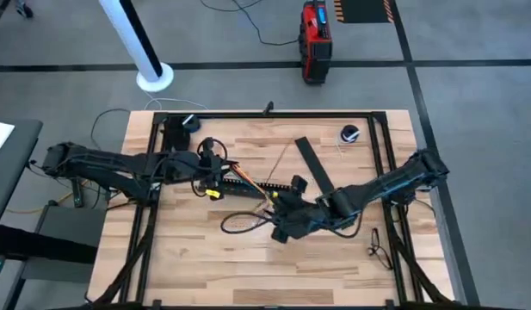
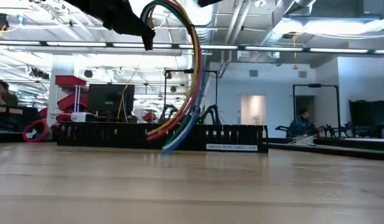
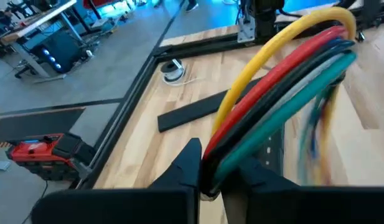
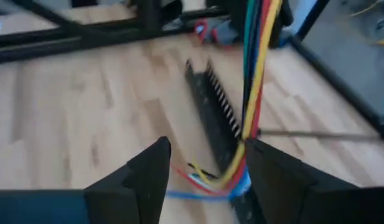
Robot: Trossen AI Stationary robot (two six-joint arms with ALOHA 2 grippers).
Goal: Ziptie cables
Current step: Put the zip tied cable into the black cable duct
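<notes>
The cables, a bundle of yellow, red, black, grey and teal wires, arch up from my left gripper and come down onto the black comb-slotted channel. My left gripper, left of the table's middle, is shut on the bundle. My right gripper is at the table's middle and stands open. The bundle's lower end lies between its fingers, close to one of them; I cannot tell whether it touches. My left gripper pinches the cable bundle between its two fingers, several wires together, at the bundle's left end. The bundle is lifted there, rises from the fingers in a high arch, and its other end rests at the channel.
A flat black strip lies on the table beyond the channel. A small round black and white object sits at the far right. A loose dark cord loop lies near the middle, and a small dark tangle at the right.
</notes>
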